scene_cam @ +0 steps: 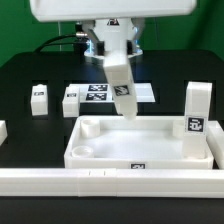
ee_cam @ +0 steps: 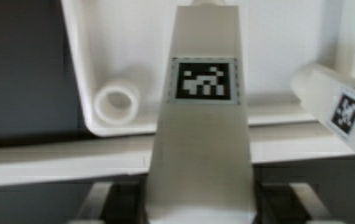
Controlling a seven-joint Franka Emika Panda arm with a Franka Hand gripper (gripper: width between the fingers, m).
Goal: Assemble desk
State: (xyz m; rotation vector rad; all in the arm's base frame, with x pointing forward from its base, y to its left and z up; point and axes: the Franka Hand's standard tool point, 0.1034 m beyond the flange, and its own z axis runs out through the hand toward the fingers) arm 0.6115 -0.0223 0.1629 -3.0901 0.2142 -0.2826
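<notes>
My gripper (scene_cam: 113, 60) is shut on a white square leg (scene_cam: 122, 92) and holds it tilted above the far side of the white tabletop (scene_cam: 110, 157). The tabletop is a tray with a raised rim. In the wrist view the held leg (ee_cam: 200, 120) runs out from the gripper (ee_cam: 199, 206), its black-and-white tag facing the camera. Beside the leg lies a round corner socket (ee_cam: 115, 98) of the tabletop (ee_cam: 121, 45). Another leg (scene_cam: 196, 108) stands upright at the tray's right end, and it also shows in the wrist view (ee_cam: 334, 95).
Two loose legs (scene_cam: 40, 97) (scene_cam: 70, 100) lie on the black table at the exterior view's left. The marker board (scene_cam: 100, 92) is behind the tray. A long white rail (scene_cam: 110, 182) runs along the front, against the tabletop's front edge.
</notes>
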